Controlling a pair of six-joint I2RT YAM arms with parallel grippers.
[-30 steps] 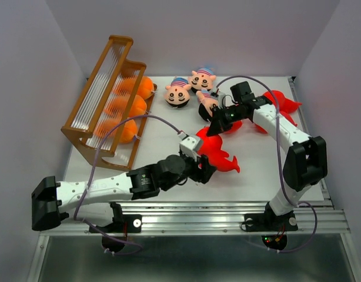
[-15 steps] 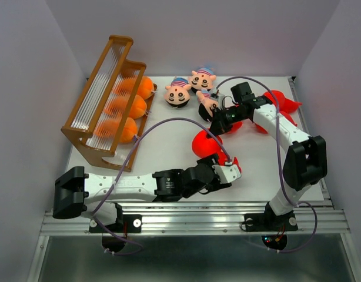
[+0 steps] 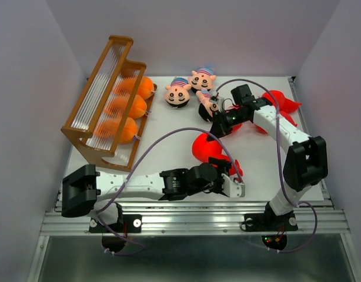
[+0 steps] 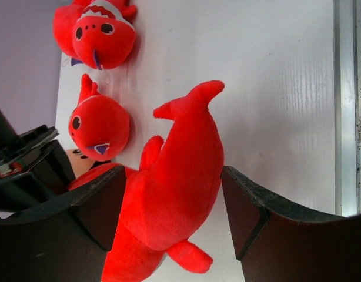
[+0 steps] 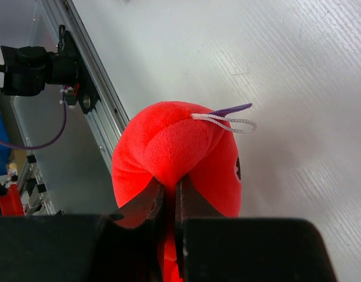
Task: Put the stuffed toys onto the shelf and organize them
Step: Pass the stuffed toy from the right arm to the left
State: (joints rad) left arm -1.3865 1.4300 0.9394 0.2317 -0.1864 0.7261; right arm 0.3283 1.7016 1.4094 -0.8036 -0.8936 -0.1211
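A bright red stuffed toy (image 3: 205,147) with a pointed tail is held up above mid-table. My right gripper (image 3: 217,128) is shut on its rounded head end (image 5: 174,147). My left gripper (image 3: 224,174) is open and straddles its tail half (image 4: 180,141); one finger touches the plush and the other stands a little off it. Two more red toys lie at the right (image 3: 281,103) (image 3: 236,125). Three doll heads with striped caps (image 3: 178,94) lie at the back. The wooden stepped shelf (image 3: 104,106) at the back left holds three orange toys (image 3: 143,88).
The metal rail (image 3: 198,214) runs along the near table edge and shows at the right of the left wrist view (image 4: 351,117). Purple walls close in the left, back and right. A cable (image 3: 163,126) loops over the table between the shelf and the red toy.
My left arm has swung from the toy's left round to its near right side, and its open fingers now straddle the tail. The red toy has hardly shifted. The right gripper has barely moved.
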